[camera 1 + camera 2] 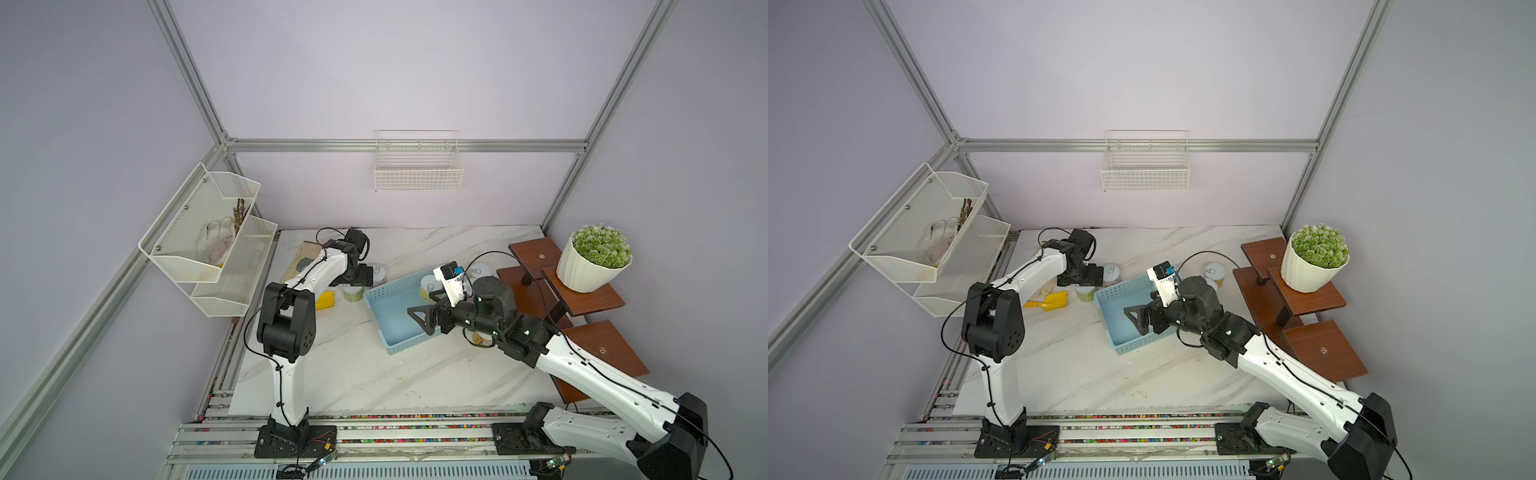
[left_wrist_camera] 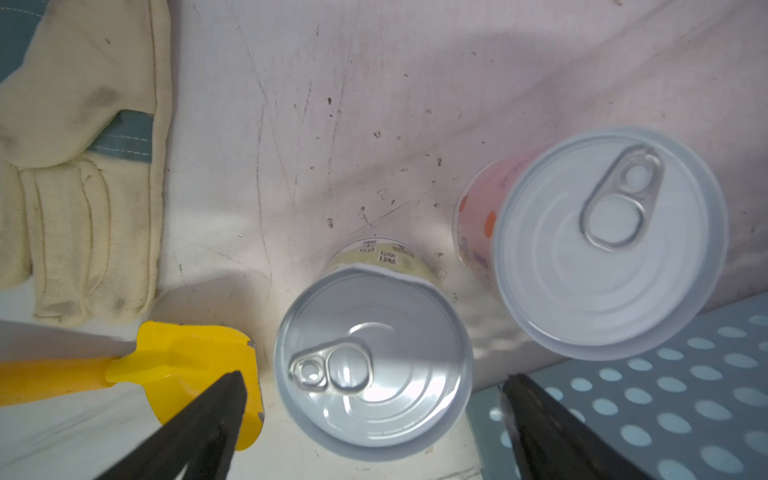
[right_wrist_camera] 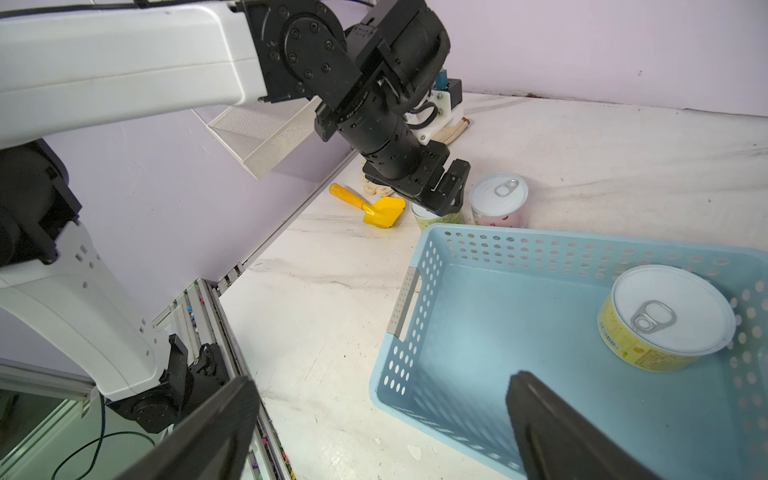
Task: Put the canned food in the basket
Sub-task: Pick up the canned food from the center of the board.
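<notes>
Lilac walls (image 1: 415, 83) stand around the white marble table (image 1: 353, 374). We see the basket (image 1: 397, 320) near the middle of the table in both top views.

Our left arm (image 1: 291, 324) bends up at the elbow and reaches toward the back, with its wrist pointing straight down. The left gripper (image 2: 374, 382) hangs over the green can (image 2: 374, 361), at ten o'clock from the basket. Its jaws are wide apart, one on each side of the lid, and they hold nothing. The pink can (image 2: 606, 245) stands just beside the green one, at two o'clock from it in a top view.

Our right arm (image 1: 602, 374) stretches in low from four o'clock. The right gripper (image 1: 419, 321) lies level over the basket and points to nine o'clock. Its jaws are wide apart too, with nothing between them.

One yellow can (image 3: 665, 320) stands upright inside the basket, at one o'clock from its middle.

The left wrist view shows the glove (image 2: 83, 166) and the scoop (image 2: 187, 365) up close. In the top views the arm covers most of the glove. Only the top views show more cans (image 1: 480, 270) on the table around the right arm, near the shelf (image 1: 532, 251) and the plant (image 1: 598, 249).
</notes>
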You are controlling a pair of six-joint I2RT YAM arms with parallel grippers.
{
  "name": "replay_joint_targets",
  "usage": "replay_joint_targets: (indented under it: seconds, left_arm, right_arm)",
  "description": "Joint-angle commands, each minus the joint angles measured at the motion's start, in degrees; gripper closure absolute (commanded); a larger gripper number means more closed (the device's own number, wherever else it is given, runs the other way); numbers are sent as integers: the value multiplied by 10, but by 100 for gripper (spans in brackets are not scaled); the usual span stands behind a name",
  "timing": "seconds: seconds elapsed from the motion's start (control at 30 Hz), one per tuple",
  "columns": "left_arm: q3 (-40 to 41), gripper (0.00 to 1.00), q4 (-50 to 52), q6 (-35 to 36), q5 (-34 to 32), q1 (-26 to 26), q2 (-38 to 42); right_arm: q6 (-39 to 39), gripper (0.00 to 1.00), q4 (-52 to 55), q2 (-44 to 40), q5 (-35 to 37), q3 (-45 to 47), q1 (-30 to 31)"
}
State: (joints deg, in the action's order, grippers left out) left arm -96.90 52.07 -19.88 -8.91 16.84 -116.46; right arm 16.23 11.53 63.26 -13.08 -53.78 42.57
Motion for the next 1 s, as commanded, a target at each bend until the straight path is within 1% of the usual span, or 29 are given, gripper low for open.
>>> replay_joint_targets:
  seconds: [0.0, 0.17, 0.43, 0.63, 0.7, 0.97]
  left_arm:
    - [-23, 0, 7, 12, 12, -6, -12]
    - [-33, 1, 12, 14, 16, -7, -24]
    - [-39, 14, 15, 17, 12, -8, -35]
    - [-45, 20, 18, 19, 9, -8, -43]
    - [-46, 23, 20, 21, 7, -8, -45]
    - [-49, 24, 33, 23, -21, -11, -25]
  right_arm:
    - [4, 1, -20, -8, 13, 3, 4]
    - [3, 1, -16, -6, 16, 1, 4]
    - [2, 1, -10, -8, 15, -1, 4]
    - [2, 1, -4, -9, 19, -1, 4]
    - [3, 1, -3, -10, 20, 0, 4]
    - [4, 1, 1, -13, 25, 2, 5]
